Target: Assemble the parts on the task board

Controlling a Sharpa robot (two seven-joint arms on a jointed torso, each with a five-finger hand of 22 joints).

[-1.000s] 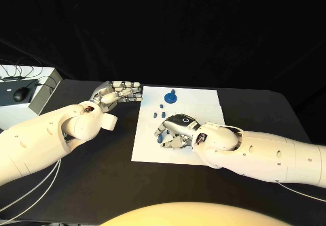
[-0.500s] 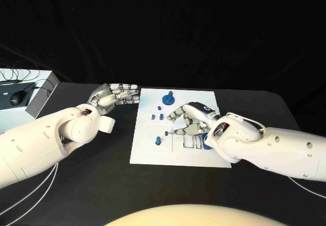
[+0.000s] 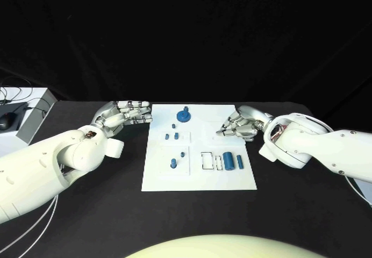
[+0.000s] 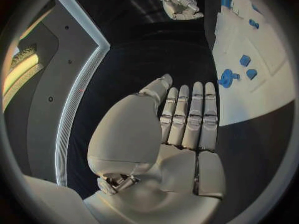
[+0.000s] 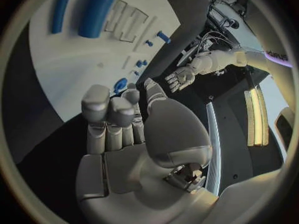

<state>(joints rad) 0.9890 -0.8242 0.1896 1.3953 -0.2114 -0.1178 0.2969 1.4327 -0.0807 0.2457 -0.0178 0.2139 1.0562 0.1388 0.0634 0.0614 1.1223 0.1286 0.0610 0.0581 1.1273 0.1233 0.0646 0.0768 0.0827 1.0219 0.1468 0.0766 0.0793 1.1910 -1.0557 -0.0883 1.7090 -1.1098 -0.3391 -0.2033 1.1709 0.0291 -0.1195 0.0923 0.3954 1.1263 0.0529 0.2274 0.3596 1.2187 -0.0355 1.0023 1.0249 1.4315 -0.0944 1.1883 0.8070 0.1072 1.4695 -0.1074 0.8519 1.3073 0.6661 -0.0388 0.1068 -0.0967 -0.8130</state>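
The white task board [image 3: 200, 177] lies in the middle of the table. On it are a round blue part [image 3: 184, 114] at the far end, several small blue parts [image 3: 175, 135] on the left half, and a thick blue cylinder [image 3: 229, 159] beside a thin blue rod [image 3: 241, 161] on the right half. My left hand [image 3: 124, 114] hovers by the board's far left corner, fingers straight and side by side [image 4: 187, 114], holding nothing. My right hand [image 3: 240, 124] hovers at the board's far right edge, fingers loosely bent [image 5: 115, 124], nothing in it. The cylinder [image 5: 95, 15] lies next to the outlined slots.
A pale box [image 3: 27, 115] with a dark mouse on it stands at the table's left edge, with cables behind it. Bare black table runs along both sides of the board and in front of it.
My right hand has pulled off the middle of the board to its far right edge, leaving the blue cylinder and rod uncovered. The left hand has stayed put. The camera has shifted.
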